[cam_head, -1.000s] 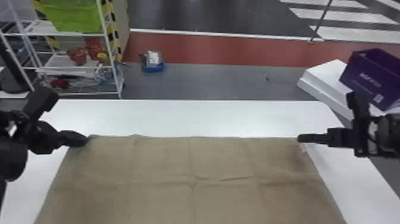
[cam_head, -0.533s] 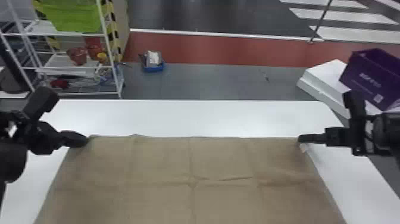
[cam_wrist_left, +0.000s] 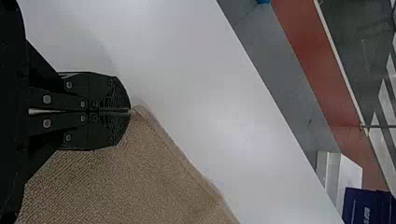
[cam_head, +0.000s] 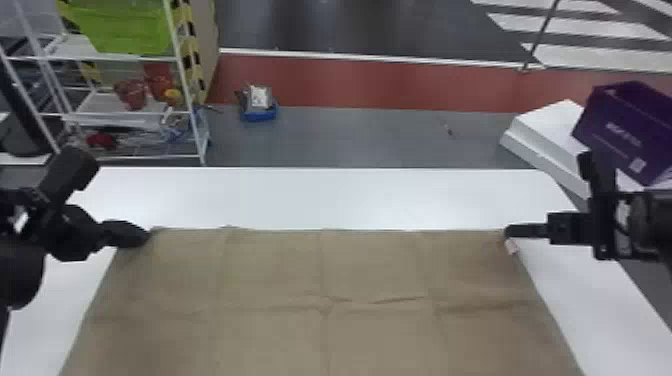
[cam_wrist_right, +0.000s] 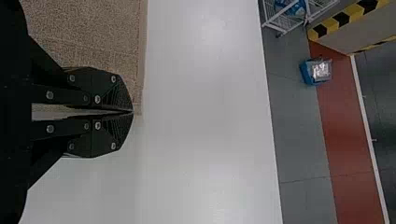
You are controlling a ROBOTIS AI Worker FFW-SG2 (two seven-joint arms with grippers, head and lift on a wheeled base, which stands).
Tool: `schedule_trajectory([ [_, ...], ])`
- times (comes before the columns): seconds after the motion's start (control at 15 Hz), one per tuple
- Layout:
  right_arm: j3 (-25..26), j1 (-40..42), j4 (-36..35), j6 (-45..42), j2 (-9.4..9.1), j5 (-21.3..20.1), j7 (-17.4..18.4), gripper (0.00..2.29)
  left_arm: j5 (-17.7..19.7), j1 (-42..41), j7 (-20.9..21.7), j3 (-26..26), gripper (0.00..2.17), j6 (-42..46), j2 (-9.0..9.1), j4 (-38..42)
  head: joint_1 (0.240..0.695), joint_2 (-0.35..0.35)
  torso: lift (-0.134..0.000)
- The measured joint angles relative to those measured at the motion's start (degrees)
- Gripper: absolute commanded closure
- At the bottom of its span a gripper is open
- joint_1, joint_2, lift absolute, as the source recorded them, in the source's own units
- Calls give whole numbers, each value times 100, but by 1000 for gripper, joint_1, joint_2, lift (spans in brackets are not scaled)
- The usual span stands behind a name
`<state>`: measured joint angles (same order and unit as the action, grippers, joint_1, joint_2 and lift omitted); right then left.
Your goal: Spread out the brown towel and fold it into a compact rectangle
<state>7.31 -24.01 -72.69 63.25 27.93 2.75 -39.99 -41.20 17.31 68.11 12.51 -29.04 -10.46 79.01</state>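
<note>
One table (cam_head: 320,197), one brown towel (cam_head: 280,270)

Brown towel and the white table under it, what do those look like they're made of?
The brown towel looks like soft, matte woven cloth, perhaps cotton or microfibre: its surface shows a fine ribbed texture, and creases run across it. The white table has a smooth, slightly glossy top with soft patches of reflected light, maybe laminate or plastic; its core can't be told.

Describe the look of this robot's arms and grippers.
The left arm and right arm are black, the latter with a greyish band. The left gripper and right gripper are black, flat-fingered with rounded tips, round metallic screw heads and fine lines.
</note>
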Motion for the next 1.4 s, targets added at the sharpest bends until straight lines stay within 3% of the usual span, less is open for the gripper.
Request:
schedule_trajectory([
  [0.27, 104, 194, -236, -45, 4, 71, -240, 1119, 10, -85, -3, 123, 1409, 157, 7, 29, 695, -98, -124],
  [0.6, 303, 1059, -1433, 16, 115, 94, -814, 1123, 206, -440, 39, 475, 1409, 393, 11, 492, 695, -66, -124],
  [0.93, 768, 2100, -2716, 5, 308, 95, -1457, 1123, 883, -902, 119, 1168, 1409, 1169, 27, 990, 695, -42, -124],
  [1.4, 1239, 3033, -4018, -58, 372, 252, -2430, 1123, 1766, -1558, 244, 2101, 1409, 2479, 114, 1395, 695, 41, -124],
])
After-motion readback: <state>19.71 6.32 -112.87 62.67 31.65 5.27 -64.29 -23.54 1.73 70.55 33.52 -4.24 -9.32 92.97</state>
